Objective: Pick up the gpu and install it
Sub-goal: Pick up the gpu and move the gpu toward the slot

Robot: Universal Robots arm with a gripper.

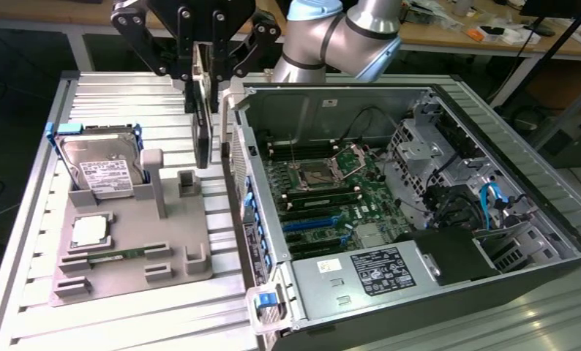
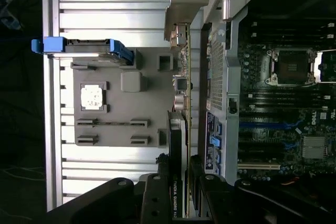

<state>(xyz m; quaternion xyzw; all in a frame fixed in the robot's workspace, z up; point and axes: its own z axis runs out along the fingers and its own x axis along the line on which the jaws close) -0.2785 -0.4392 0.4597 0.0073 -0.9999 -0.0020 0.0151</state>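
My fingers (image 1: 185, 53) grip the gpu (image 1: 203, 128) by its top edge. It hangs upright over the tabletop (image 1: 124, 95), between the gray holder (image 1: 135, 248) and the open computer case (image 1: 349, 86), its edge turned down, apparently for slotting.

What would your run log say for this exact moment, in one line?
end effector: shut on gpu | gpu: upright, off the table, beside open case | install: not yet done
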